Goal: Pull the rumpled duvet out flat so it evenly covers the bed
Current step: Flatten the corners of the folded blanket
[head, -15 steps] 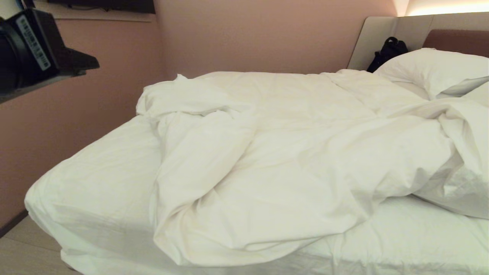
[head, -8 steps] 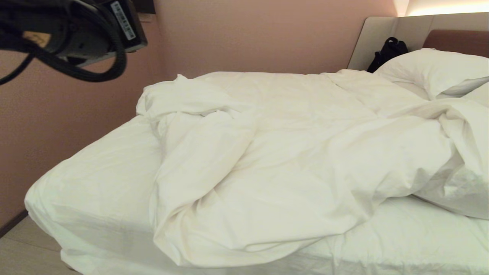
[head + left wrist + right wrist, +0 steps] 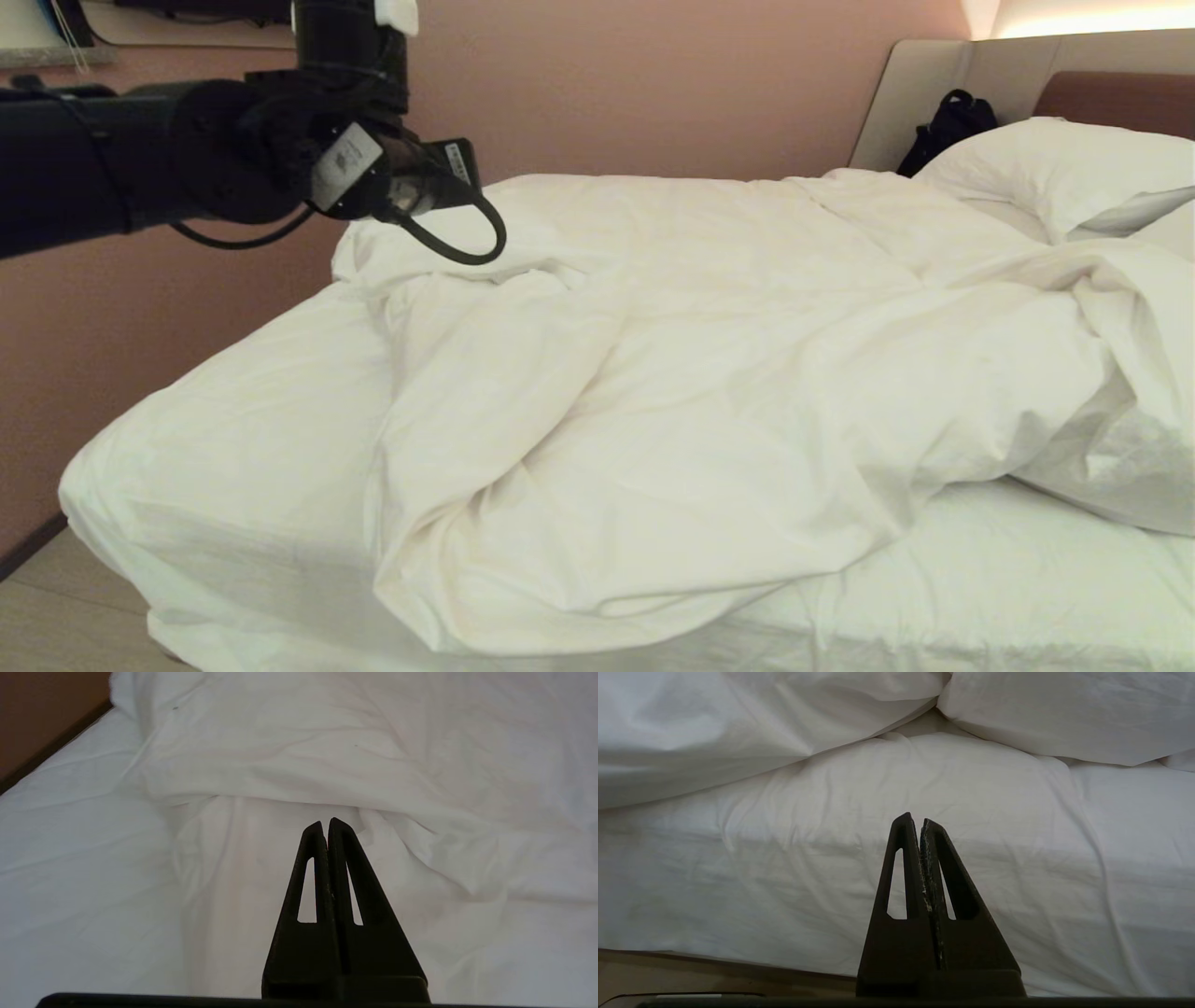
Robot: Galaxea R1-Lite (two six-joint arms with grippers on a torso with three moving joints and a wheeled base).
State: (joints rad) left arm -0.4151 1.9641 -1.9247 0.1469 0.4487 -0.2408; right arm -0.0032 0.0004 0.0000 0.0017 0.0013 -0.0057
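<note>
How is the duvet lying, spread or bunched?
Bunched: the duvet is heaped in folds, leaving the bed's sheet bare along the left side.

The duvet lies bunched across the middle and right of the bed, leaving the sheet bare on the left. Pillows sit at the far right against the headboard, a bag behind them. The left tool hangs above the duvet's far-left folds.

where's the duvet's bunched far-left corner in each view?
Head: upper left of centre, just below the left pincer's wrist, duvet.
Left wrist: ridge just beyond the shut left pincer.
Right wrist: not identifiable.
Shared landmark: bare sheet beside it.
</note>
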